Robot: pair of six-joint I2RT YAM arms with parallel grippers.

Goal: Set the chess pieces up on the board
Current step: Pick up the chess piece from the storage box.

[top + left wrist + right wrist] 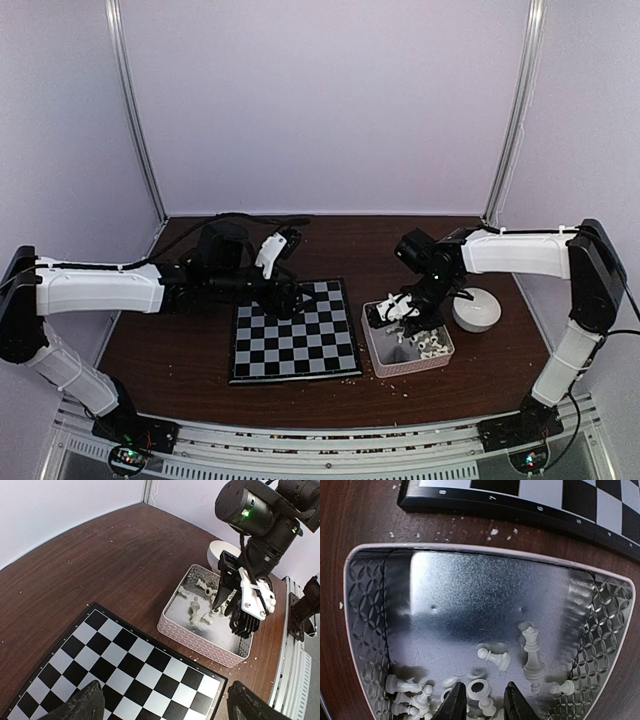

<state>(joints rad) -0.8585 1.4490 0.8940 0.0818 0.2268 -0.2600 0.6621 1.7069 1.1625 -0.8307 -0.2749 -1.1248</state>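
Inside the tray (365,605), the right gripper (482,702) points down with its jaws a little apart. Its two dark fingers (454,702) stand among the chess pieces (492,657). One white piece with a round top lies in the gap between the tips, narrower than the gap, and the pictures do not show either finger pressing on it. More pieces crowd just beside the left finger, heaped in the tray's near corner. A small pawn lies on its side a little beyond the tips. A taller crowned piece lies to the right of the pawn, and another small one rests against the right wall. The rest of the tray floor past them is bare and shiny.

Beyond the tray's far rim comes a strip of brown table (180,350) scattered with pale crumbs (493,531), then the dark edge of the board (530,500).

The board lies flat, just beside the tray on its left. The left gripper (167,707) hangs over the board's far side with its jaws spread wide and nothing between them. A white bowl (477,308) sits close to the tray on the other side.
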